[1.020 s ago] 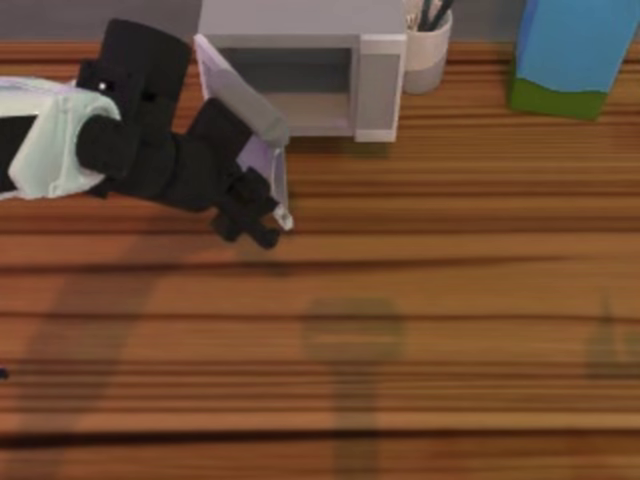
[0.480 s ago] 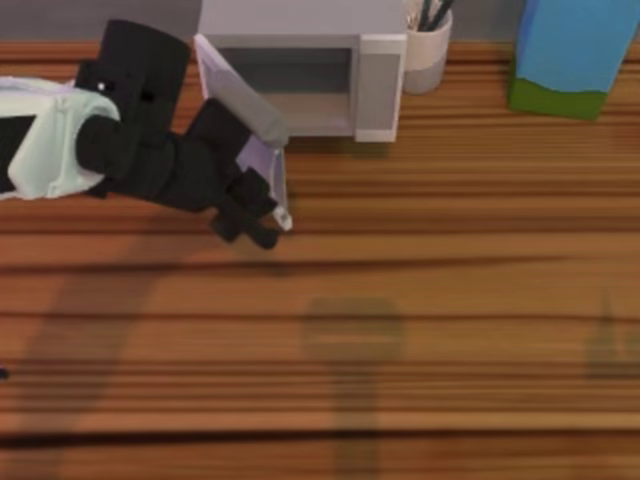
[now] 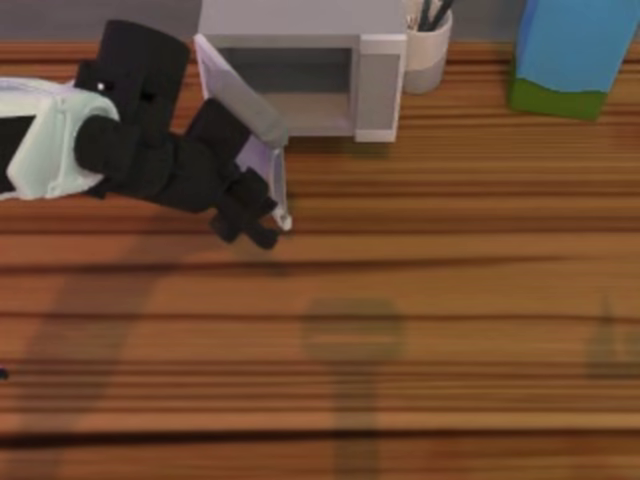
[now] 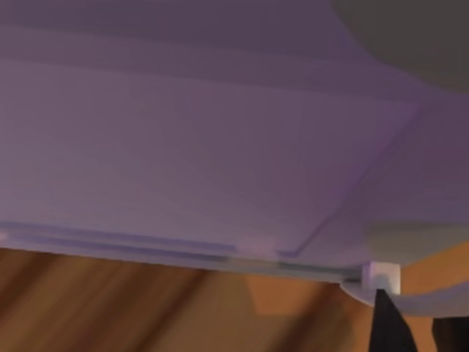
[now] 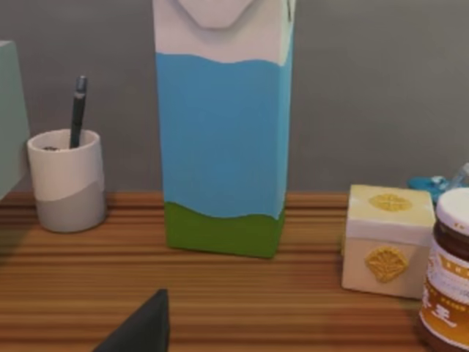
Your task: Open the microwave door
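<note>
Left hand at the microwave door handle, near desk's far edge; grip state can't tell. Door is swung wide. Risk: hand slips off mid-arc, or drags the microwave.

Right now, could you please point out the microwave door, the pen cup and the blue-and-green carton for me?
microwave door (image 3: 243, 108): top view, upper edge of the open panel.
pen cup (image 5: 67, 180): right wrist view, front wall.
blue-and-green carton (image 5: 220, 132): right wrist view, blue front face.

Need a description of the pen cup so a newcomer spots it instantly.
Start at the microwave at the table's far edge, door swung open. Directly against its right side, by the plain control strip, stands the pen cup: small, round, white over grey, holding dark pens. The blue-and-green carton farther right is far taller.
</note>
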